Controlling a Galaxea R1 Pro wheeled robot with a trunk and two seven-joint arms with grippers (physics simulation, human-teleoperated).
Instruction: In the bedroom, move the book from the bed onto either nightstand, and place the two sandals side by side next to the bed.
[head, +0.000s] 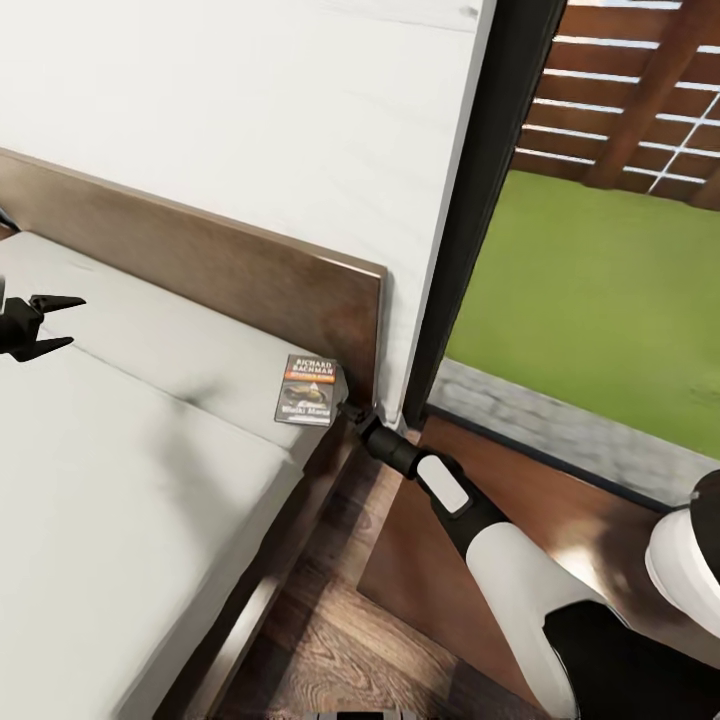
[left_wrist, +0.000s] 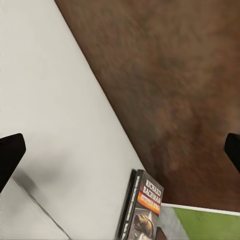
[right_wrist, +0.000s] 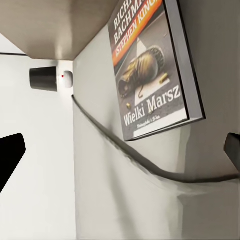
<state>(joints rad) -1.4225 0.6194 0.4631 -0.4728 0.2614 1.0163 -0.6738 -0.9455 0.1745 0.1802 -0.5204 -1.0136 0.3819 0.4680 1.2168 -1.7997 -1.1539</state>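
Right hand spread wide at the bed corner, book lying flat just ahead; left hand open, far off.

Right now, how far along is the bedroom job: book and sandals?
Nothing looks done yet. The thin dark paperback book lies flat on the light-grey mattress of the dark wood bed, at the corner by the headboard. In hand: the right gripper is at the book's edge with jaws open, not gripping it. The left gripper hovers open over the mattress. Left: grasp the book, carry it to a nightstand, then place both sandals.
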